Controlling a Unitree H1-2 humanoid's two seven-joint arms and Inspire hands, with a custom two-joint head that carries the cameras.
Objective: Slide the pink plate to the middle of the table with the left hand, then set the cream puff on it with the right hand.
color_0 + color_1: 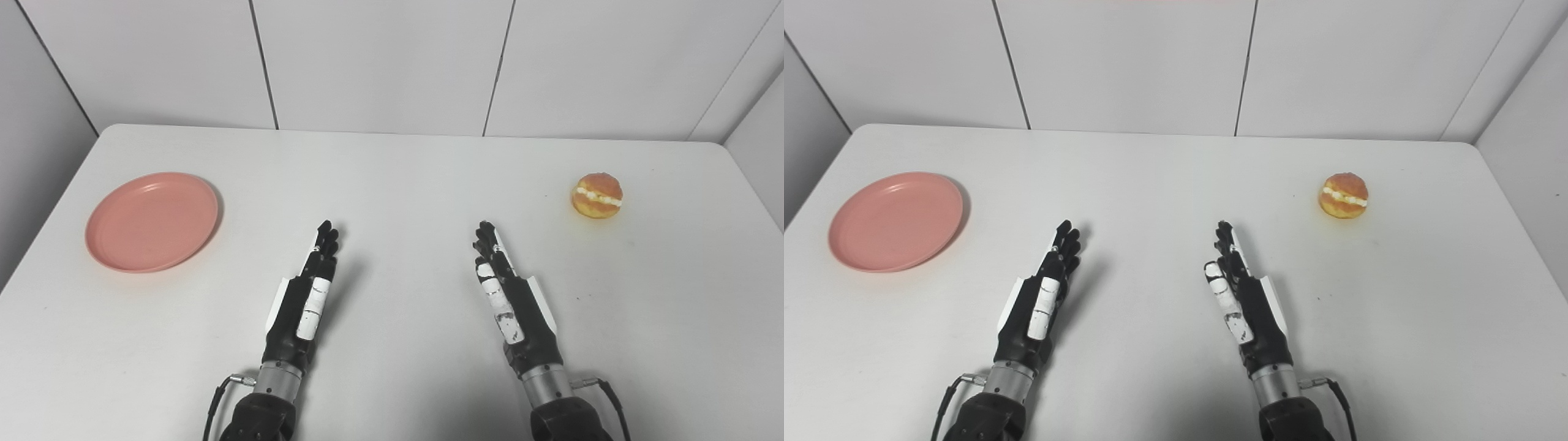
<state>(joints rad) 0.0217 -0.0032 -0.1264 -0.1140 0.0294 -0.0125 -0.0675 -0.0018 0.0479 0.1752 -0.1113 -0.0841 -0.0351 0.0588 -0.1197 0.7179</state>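
Note:
A pink plate lies flat on the left side of the white table, with nothing on it. A golden cream puff with a white filling band sits at the far right. My left hand rests open near the table's middle front, fingers stretched forward, well to the right of the plate. My right hand is open too, fingers straight, some way to the left of and nearer than the cream puff. Neither hand touches anything.
White wall panels rise behind the table's far edge. Grey side walls close in at the left and right. Cables run from both wrists at the bottom edge.

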